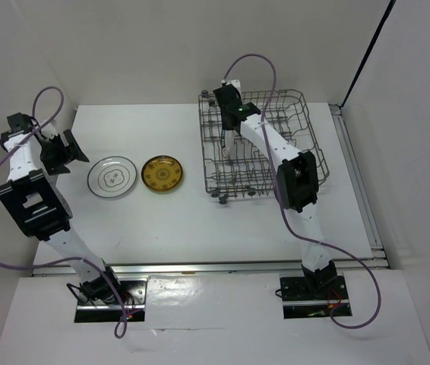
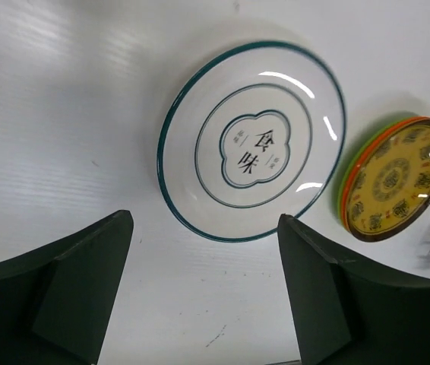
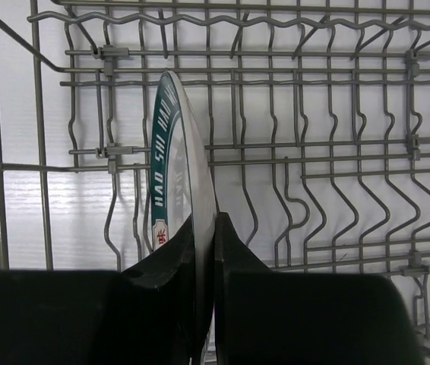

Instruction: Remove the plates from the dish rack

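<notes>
Right claw: your right gripper [image 3: 206, 228] is clamped on the upper edge of a plate, one finger on each face, with no gap showing.
Held plate: the standing plate [image 3: 173, 152] is white with a teal lettered band round its rim. It stands on edge between the tines, leaning slightly, in the left part of the dish rack [image 3: 291, 52].
Step in hand: judging by the grip, you are about to lift this plate out of the rack.
How to do it well: pull straight up along the plate's own plane so the rim slides out between the tines instead of levering against them. Keep the wrist from twisting until the bottom edge is above the top wires. The glaze looks slick and the grip is high on the rim, so move gently.
Rack: grey wire, with rows of wavy tines to the right of the plate. No other plate shows in the wrist view.
Left claw: your left gripper [image 2: 203, 224] stands wide and holds nothing. It hovers over the table [image 1: 238, 228].
Plates already out: a white plate [image 2: 253, 141] with a dark blue-green rim lies flat on the table just ahead of the left fingers.
Stack: just beside it lies the golden-brown patterned plate [image 2: 397, 179], on top of an orange plate [image 2: 393, 123] and a lime green plate [image 2: 349, 161], of which only the edges show.
Landing spot: the bare table near those plates looks like the natural place to set this one.
</notes>
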Robot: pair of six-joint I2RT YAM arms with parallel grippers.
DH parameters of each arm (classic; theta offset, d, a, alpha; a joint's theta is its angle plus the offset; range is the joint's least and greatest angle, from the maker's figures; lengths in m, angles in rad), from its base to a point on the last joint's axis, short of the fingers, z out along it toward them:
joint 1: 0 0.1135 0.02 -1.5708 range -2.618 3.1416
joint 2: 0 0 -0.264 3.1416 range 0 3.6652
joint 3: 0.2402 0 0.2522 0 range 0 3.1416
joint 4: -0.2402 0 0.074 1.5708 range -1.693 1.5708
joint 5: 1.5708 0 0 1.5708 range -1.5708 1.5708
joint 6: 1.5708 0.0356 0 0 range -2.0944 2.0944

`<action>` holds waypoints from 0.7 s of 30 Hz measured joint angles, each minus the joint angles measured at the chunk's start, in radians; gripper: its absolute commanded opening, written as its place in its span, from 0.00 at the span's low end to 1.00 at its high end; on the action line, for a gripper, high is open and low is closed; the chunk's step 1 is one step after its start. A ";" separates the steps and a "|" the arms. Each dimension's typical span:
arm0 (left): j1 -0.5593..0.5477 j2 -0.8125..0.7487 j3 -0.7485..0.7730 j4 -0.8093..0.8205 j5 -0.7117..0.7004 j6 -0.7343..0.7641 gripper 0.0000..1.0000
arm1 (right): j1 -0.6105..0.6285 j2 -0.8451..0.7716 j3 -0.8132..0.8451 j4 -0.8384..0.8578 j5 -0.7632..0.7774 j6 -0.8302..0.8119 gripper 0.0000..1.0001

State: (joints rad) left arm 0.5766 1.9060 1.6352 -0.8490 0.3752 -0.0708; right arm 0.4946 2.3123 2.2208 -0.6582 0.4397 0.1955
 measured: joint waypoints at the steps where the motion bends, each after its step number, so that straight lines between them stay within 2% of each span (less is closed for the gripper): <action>1: -0.001 -0.015 0.021 -0.005 0.003 0.010 0.92 | 0.006 0.000 0.000 0.001 0.014 -0.003 0.00; 3: -0.006 -0.040 0.062 -0.020 0.021 0.021 0.92 | 0.021 -0.003 0.000 0.008 0.054 -0.011 0.00; 4: -0.010 -0.049 0.085 -0.034 0.030 0.034 1.00 | 0.031 -0.006 0.000 0.016 0.082 -0.018 0.00; 7: -0.033 -0.055 0.168 -0.080 0.067 0.069 1.00 | 0.063 -0.035 -0.004 0.077 0.177 -0.085 0.00; 10: -0.072 -0.055 0.263 -0.136 0.121 0.117 1.00 | 0.097 -0.098 -0.022 0.216 0.255 -0.188 0.00; 14: -0.134 -0.059 0.350 -0.200 0.207 0.177 1.00 | 0.142 -0.218 -0.037 0.374 0.266 -0.280 0.00; 16: -0.168 -0.064 0.357 -0.223 0.259 0.204 1.00 | 0.151 -0.269 -0.034 0.388 0.192 -0.261 0.00; 18: -0.209 -0.068 0.353 -0.242 0.301 0.224 1.00 | 0.151 -0.301 -0.026 0.386 0.044 -0.201 0.00; 21: -0.266 -0.079 0.328 -0.243 0.326 0.225 1.00 | 0.124 -0.293 -0.015 0.397 -0.303 -0.100 0.00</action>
State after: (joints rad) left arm 0.3111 1.8275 1.9633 -1.0920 0.7010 0.1543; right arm 0.6186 2.0197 2.2055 -0.2615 0.1364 0.0956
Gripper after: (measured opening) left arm 1.000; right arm 0.122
